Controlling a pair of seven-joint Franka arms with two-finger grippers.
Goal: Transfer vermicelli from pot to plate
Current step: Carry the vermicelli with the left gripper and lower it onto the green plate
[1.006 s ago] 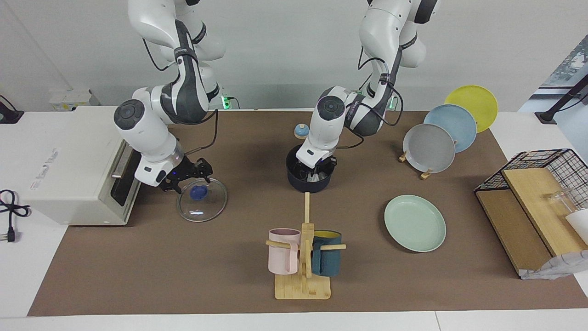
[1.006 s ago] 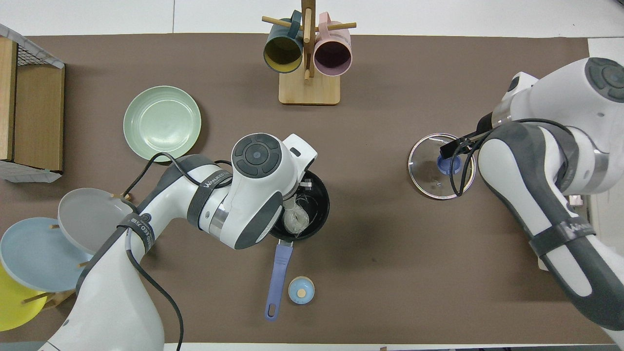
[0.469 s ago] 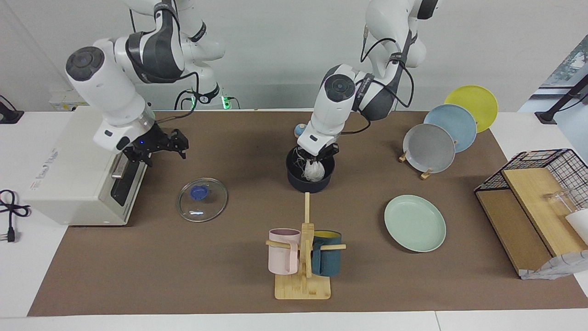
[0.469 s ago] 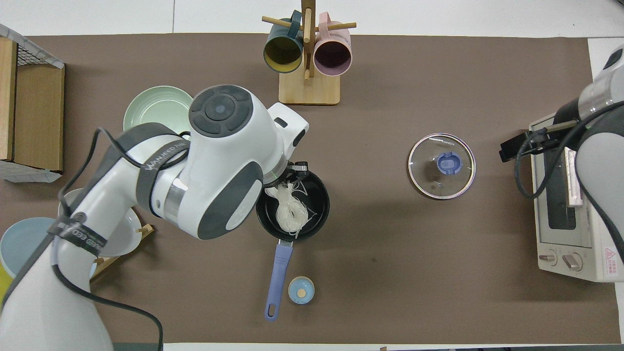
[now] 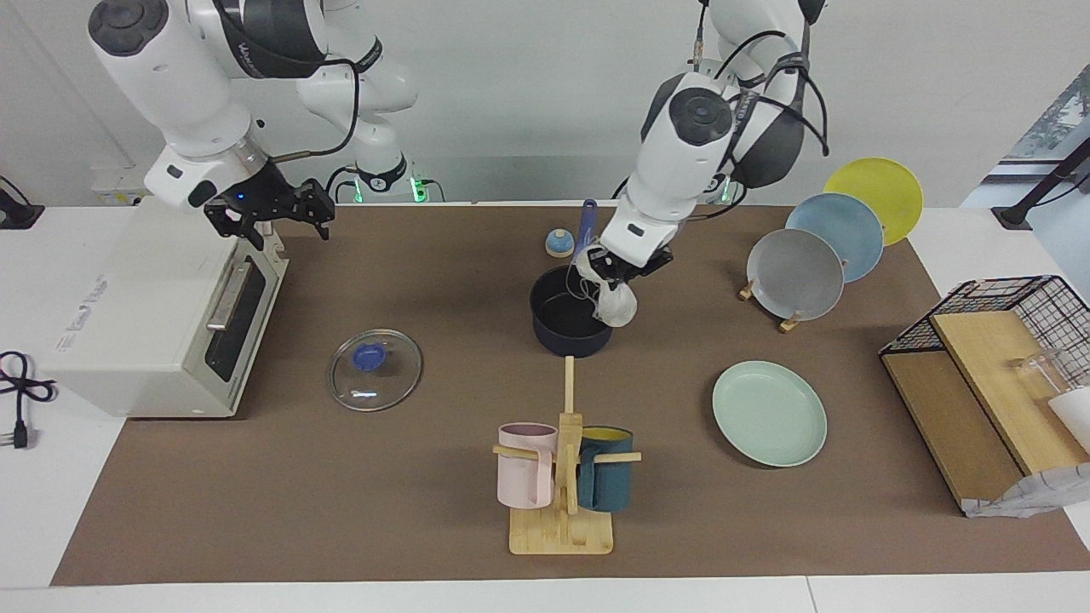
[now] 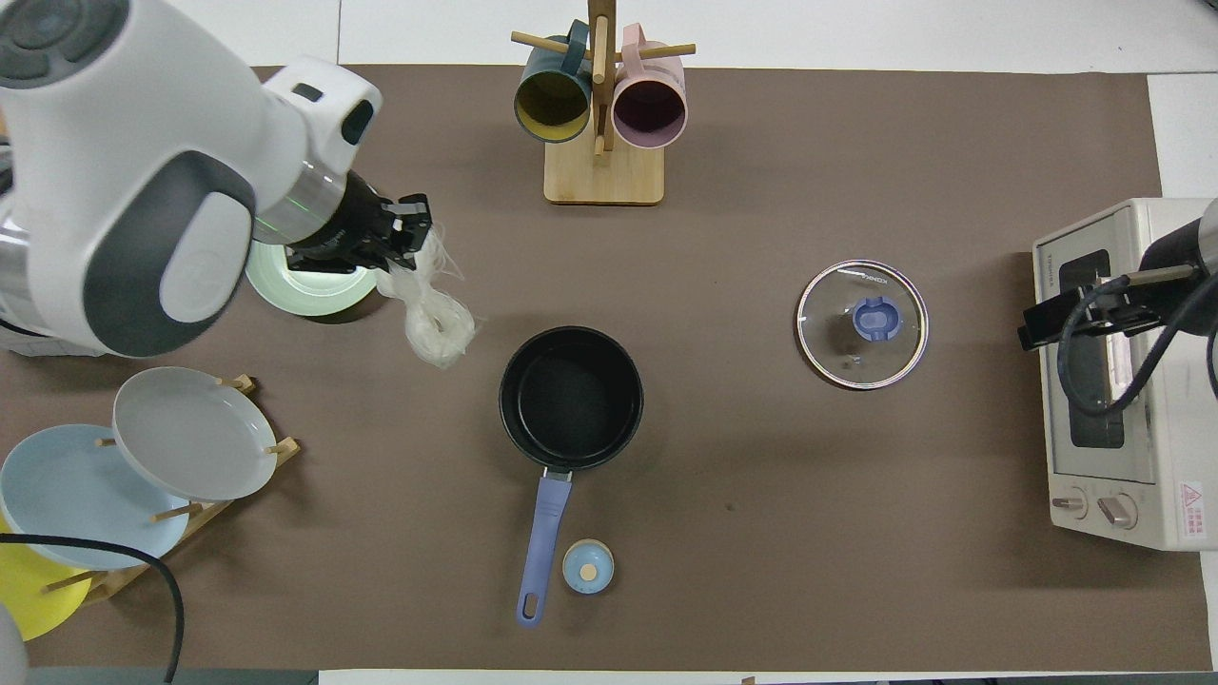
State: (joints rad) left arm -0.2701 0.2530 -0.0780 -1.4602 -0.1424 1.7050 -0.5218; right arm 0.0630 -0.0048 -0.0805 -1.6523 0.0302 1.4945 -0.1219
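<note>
Brown mat on white table, pale wall, toaster oven

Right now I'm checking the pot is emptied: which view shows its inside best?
The overhead view: the pot shows its whole black inside, bare. The facing view shows mostly its wall, with the held vermicelli covering part of the rim.

No legible text: faint embossed lettering on top of white toaster oven and red warning sticker beside its control panel, both unreadable.
</note>
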